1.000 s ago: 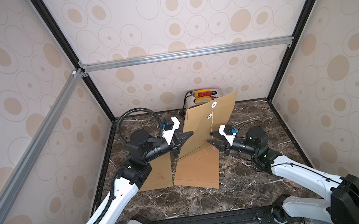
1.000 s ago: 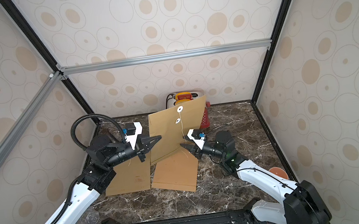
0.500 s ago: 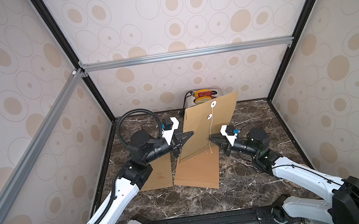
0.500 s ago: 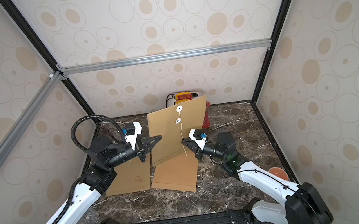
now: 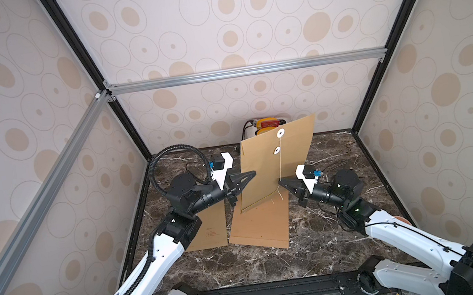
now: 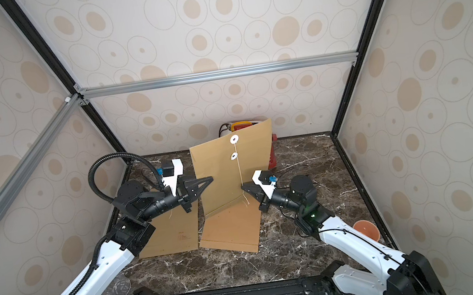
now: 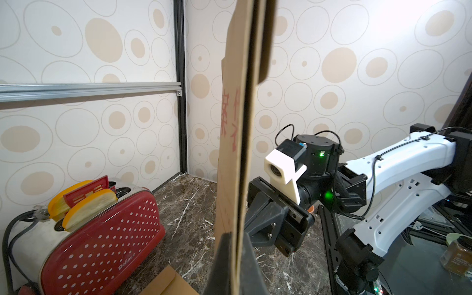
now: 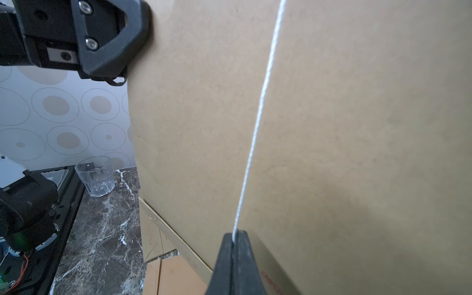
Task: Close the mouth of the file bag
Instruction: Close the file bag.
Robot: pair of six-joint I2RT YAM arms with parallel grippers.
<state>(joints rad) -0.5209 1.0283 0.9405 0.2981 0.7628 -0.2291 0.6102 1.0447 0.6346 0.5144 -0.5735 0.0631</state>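
1. The bag [image 5: 280, 161] stands upright mid-tabletop, with the left gripper [image 5: 251, 174] clamped on its side edge.
2. The right gripper [image 5: 281, 182] is pinched shut on the string [image 8: 258, 122], which runs taut from the upper disc [image 5: 280, 132].
3. Risk: the thin string slips from the pinch while winding round the lower disc [image 5: 277, 150].
4. Risk: a hard pull twists the bag out of the clamp; slack drops the loops.

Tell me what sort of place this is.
Probably a robot data-collection booth dressed as a home: wallpapered panels on a metal frame, a marble-look tabletop, a toaster prop.
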